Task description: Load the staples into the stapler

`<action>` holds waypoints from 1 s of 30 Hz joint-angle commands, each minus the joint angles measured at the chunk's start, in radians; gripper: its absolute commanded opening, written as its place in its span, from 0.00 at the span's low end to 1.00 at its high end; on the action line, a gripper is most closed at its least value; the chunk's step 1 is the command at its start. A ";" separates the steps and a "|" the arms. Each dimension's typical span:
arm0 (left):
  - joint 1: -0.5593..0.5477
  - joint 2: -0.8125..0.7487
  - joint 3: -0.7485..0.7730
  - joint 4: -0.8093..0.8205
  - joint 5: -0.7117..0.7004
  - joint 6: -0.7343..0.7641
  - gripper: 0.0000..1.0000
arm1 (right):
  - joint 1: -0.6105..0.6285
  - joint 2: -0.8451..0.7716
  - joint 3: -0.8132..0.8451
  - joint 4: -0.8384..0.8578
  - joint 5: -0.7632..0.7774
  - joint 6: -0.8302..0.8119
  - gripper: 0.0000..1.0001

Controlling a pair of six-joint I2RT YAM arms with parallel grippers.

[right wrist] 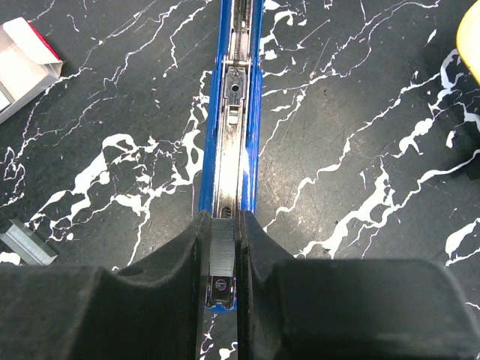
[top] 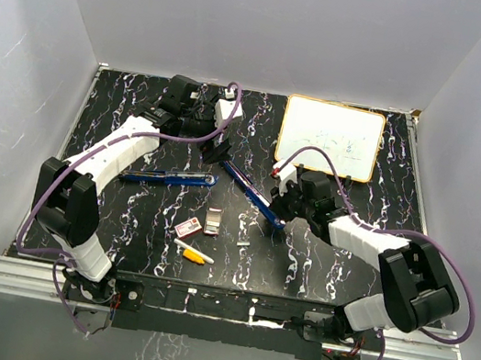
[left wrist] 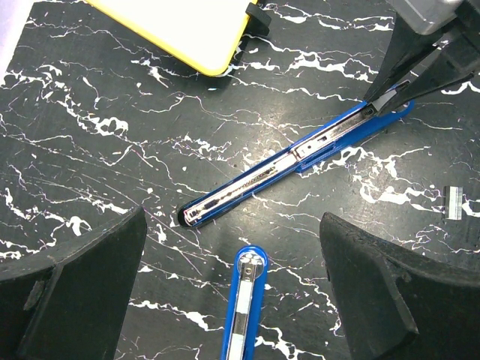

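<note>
**Top external view: stapler opened, a strip being seated, closing not yet done**

On the black marbled tabletop [top: 327, 270] the blue stapler [top: 252, 196] is being shown opened out. Its two long halves are laid flat near the middle, and the magazine half is angled towards the right arm. From this the opening is judged done and the loading under way. One staple strip [right wrist: 220, 251] is being pinched between the right jaws and pressed into the magazine channel at the end nearest that arm. The strip is judged yet to be released and the stapler yet to be folded shut.

The left jaws are being held spread wide and empty above the spot where the ends of the two halves lie close together. The remaining staples are being seen nearer the arm bases: the red-and-white box [top: 187, 227], an open staple tray just beside it, and a smaller grey piece [top: 243, 243] apart to the right, probably staples too.

The whole layout, with the whiteboard [top: 330, 138] and the marker [top: 195, 253], is being given only by the top external view, where the pinched strip is being hidden under the right wrist. The open magazine along its length is being given by the left wrist view. The strip sitting inside the channel is being revealed only by the right wrist view.
</note>
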 commanded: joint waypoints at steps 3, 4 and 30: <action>-0.003 -0.048 0.042 -0.007 0.034 -0.010 0.97 | -0.004 0.020 0.030 0.031 -0.013 -0.006 0.12; -0.003 -0.048 0.043 -0.007 0.033 -0.010 0.97 | -0.003 0.020 0.031 0.029 -0.013 -0.008 0.12; -0.003 -0.062 0.038 -0.018 0.025 0.007 0.97 | -0.004 0.050 0.076 -0.089 0.007 -0.034 0.23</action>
